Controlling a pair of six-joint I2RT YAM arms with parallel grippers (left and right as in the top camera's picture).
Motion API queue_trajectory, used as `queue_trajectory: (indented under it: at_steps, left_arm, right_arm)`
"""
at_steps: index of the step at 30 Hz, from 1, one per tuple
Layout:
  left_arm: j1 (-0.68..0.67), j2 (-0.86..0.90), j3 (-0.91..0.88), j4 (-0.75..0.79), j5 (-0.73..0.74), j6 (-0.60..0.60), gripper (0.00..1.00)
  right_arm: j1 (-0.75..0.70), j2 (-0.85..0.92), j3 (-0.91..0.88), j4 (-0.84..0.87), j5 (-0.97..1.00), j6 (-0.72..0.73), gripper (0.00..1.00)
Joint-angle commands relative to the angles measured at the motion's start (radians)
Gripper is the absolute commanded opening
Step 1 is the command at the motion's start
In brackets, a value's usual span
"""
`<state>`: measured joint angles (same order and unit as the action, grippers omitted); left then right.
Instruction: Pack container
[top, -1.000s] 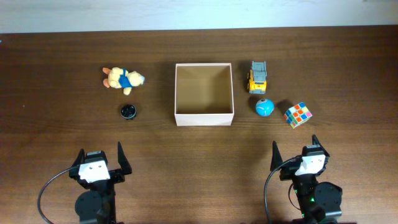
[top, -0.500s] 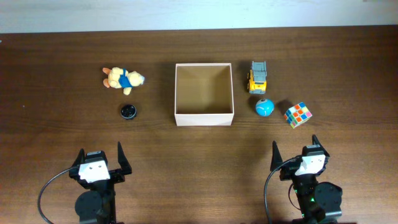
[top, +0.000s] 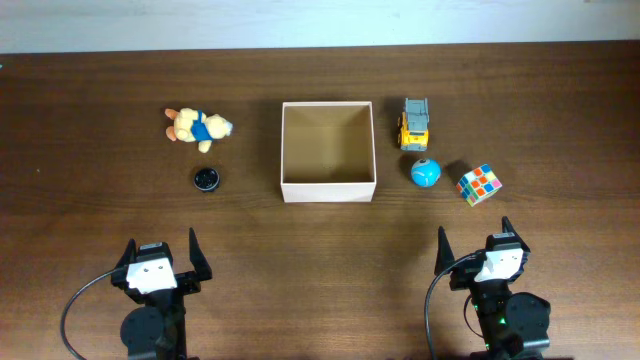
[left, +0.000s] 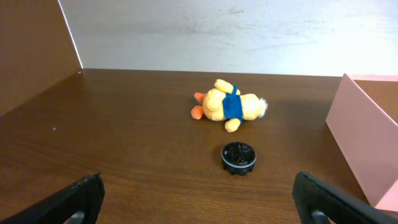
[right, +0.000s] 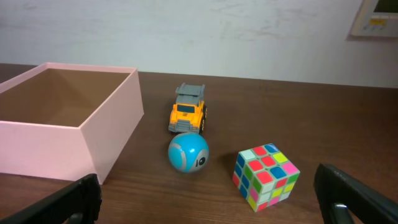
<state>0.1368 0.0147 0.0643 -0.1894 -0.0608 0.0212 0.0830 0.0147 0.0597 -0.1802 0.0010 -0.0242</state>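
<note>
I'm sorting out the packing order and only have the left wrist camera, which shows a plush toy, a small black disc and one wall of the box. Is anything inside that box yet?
Observer: No. From overhead, the square pale cream cardboard container shows only its bare tan floor.
Operator: What lies on its far side from me?
Observer: Three toys lie there: a yellow and grey toy truck, a small blue ball just in front of it, and a multicoloured puzzle cube further right.
Operator: Is the other arm holding anything?
Observer: No. The right gripper is open and empty, and it is well short of those toys.
</note>
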Motion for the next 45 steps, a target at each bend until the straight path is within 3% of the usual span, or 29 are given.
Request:
queue_trajectory:
  at_steps: [1, 4, 9, 13, 18, 29, 33, 39, 45]
  left_arm:
    - [-0.004, 0.004, -0.009, 0.006, -0.011, -0.006, 0.99]
    - [-0.004, 0.004, -0.009, 0.006, -0.011, -0.006, 0.99]
    - [-0.004, 0.003, -0.009, 0.006, -0.011, -0.006, 0.99]
    - [-0.004, 0.004, -0.009, 0.006, -0.011, -0.006, 0.99]
    - [-0.004, 0.004, -0.009, 0.006, -0.011, -0.006, 0.99]
    - [-0.004, 0.004, -0.009, 0.006, -0.011, -0.006, 0.99]
    - [-0.004, 0.003, -0.009, 0.006, -0.011, -0.006, 0.99]
    - [-0.004, 0.004, -0.009, 0.006, -0.011, -0.006, 0.99]
    - [-0.004, 0.003, -0.009, 0.006, -0.011, -0.006, 0.99]
  right_arm:
    - [0.001, -0.006, -0.008, 0.019, 0.025, 0.026, 0.99]
    - [0.001, -0.006, -0.007, 0.058, 0.027, 0.114, 0.99]
    - [0.001, 0.039, 0.061, 0.029, 0.03, 0.138, 0.99]
    - [0.0, 0.202, 0.224, -0.011, 0.039, 0.137, 0.99]
    - [0.0, 0.536, 0.558, -0.112, 0.037, 0.137, 0.99]
    - [0.001, 1.173, 1.416, -0.698, 0.026, 0.108, 0.99]
    - [0.001, 1.277, 1.522, -0.807, -0.005, 0.108, 0.99]
    - [0.0, 1.341, 1.525, -0.938, -0.008, 0.109, 0.99]
    - [-0.064, 1.401, 1.524, -1.059, 0.068, 0.202, 0.99]
